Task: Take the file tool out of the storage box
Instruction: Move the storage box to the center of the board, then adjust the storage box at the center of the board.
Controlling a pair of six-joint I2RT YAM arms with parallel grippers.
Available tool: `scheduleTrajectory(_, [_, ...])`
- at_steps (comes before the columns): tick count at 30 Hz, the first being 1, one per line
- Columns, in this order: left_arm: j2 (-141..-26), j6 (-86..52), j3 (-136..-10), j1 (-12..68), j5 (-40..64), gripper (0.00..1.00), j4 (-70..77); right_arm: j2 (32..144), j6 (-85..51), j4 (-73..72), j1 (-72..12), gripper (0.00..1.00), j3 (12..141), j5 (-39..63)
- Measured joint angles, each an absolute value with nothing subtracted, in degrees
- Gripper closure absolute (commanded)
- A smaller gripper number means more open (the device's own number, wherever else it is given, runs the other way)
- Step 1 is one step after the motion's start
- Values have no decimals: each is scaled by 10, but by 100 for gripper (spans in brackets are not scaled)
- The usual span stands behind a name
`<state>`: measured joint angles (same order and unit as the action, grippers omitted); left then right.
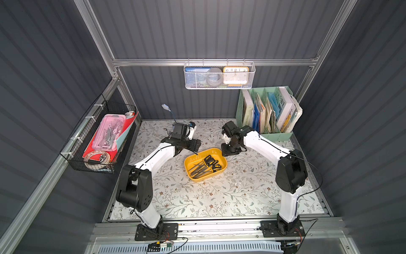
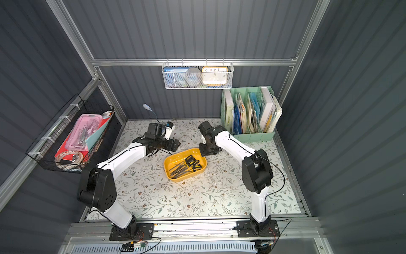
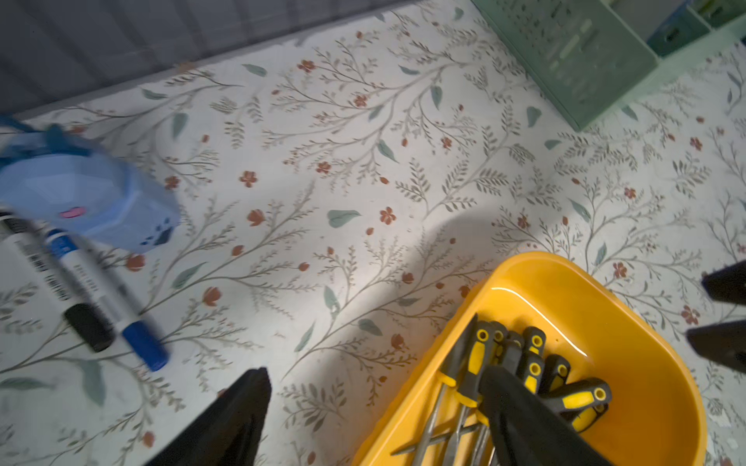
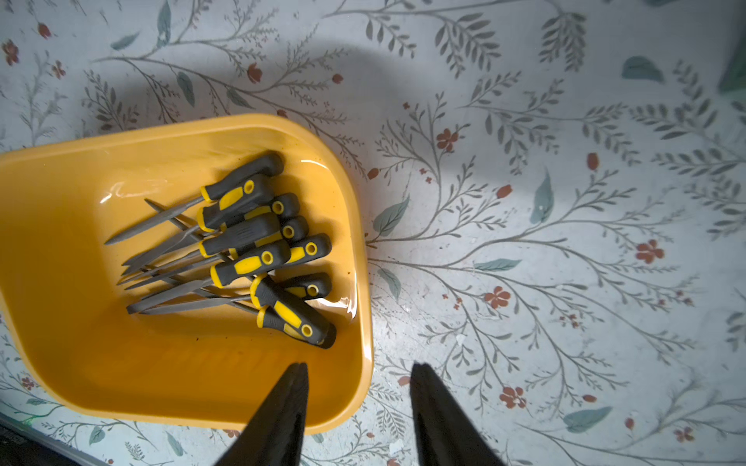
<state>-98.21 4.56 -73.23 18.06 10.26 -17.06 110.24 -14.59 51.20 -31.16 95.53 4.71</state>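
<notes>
Saw grey steel files (image 4: 242,250) with matte black-and-yellow handles heaped in the glossy, round-cornered yellow storage box (image 4: 80,343). Found left gripper (image 3: 375,373) spread wide and right gripper (image 4: 359,367) about half open, each straddling its rim and pinching nothing.

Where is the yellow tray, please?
The yellow plastic tray sits centrally in both top views, its far end between the left end effector and right end effector.

Mint-green organiser (image 1: 276,136) at the table's (image 1: 197,198) far right corner; white mesh basket (image 1: 218,87) with clock (image 1: 235,74) on back rail (image 1: 153,62); black wire basket (image 1: 92,167) holding pink case (image 1: 111,129) beyond left edge.
</notes>
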Motion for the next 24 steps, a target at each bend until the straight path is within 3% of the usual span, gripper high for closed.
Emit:
scheduleTrajectory(11, [-1083, 95, -788, 215, 134, 31, -230, 987, -185, 472, -263, 53, 823, 40])
scheduleTrajectory(15, [-1090, 100, -793, 220, 134, 44, -236, 986, -190, 465, -260, 53, 799, 41])
scheduleTrajectory(19, [-1109, 100, -799, 224, 133, 50, -244, 986, -194, 462, -259, 53, 795, 41])
scheduleTrajectory(24, [-1119, 95, -814, 225, 126, 69, -247, 986, -195, 458, -259, 53, 795, 41])
